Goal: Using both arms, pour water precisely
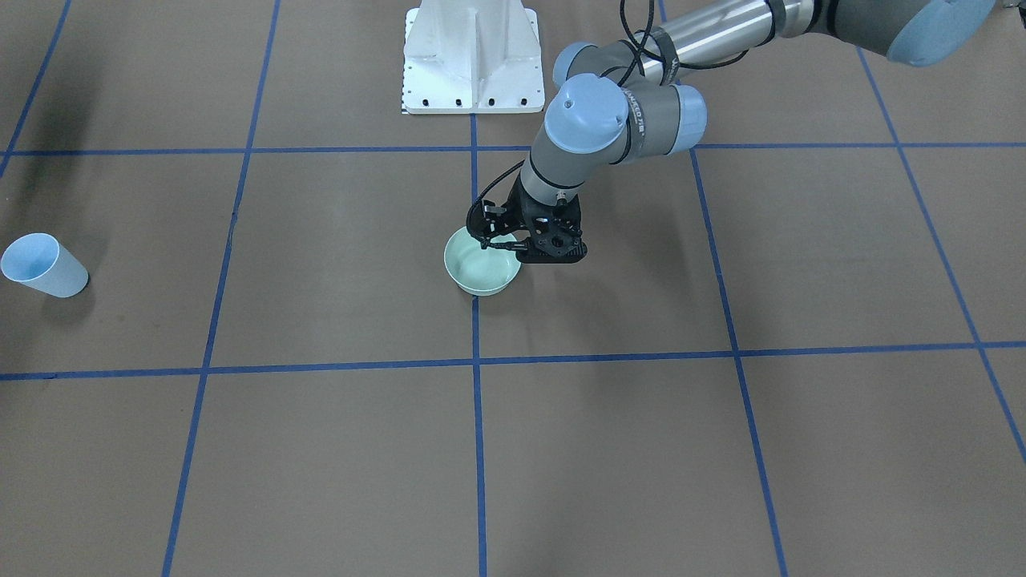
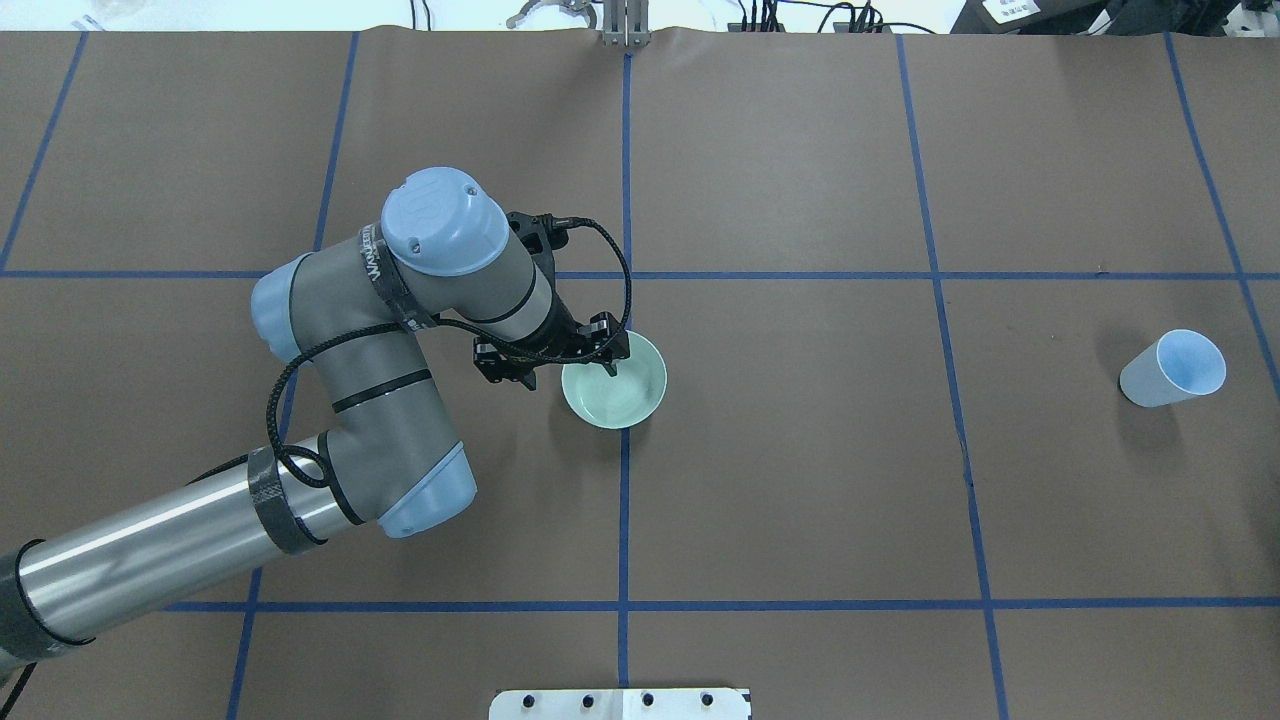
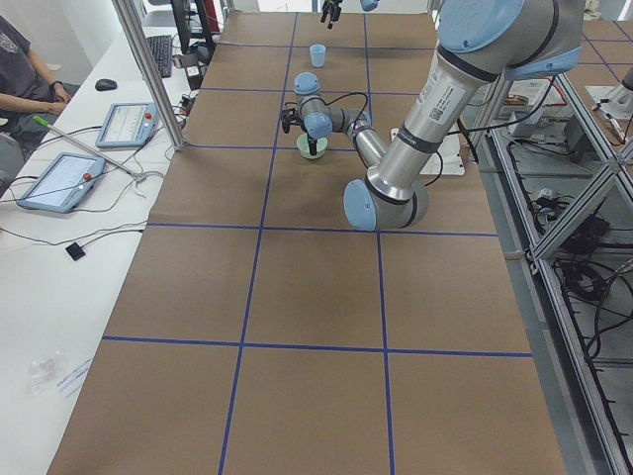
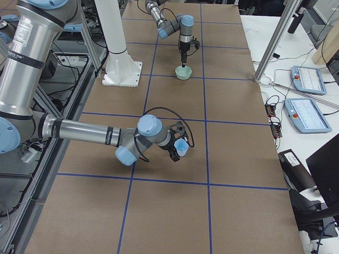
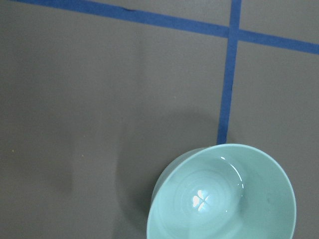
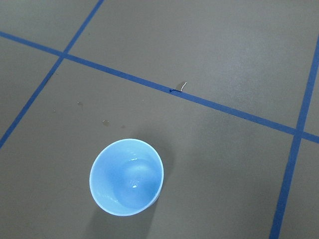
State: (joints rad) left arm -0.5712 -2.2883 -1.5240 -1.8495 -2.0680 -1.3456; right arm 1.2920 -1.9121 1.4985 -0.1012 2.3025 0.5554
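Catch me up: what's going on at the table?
No pour is under way. The left pincer is down at the rim of the green bowl mid-table; it is open, not gripping. The bowl is empty. The blue cup stands alone toward the robot's right, with the right pincer hanging above it, not touching.

Bowl (image 2: pixel 640 398) looks mint, cup (image 2: pixel 1170 372) blue, table (image 2: pixel 800 450) brown.
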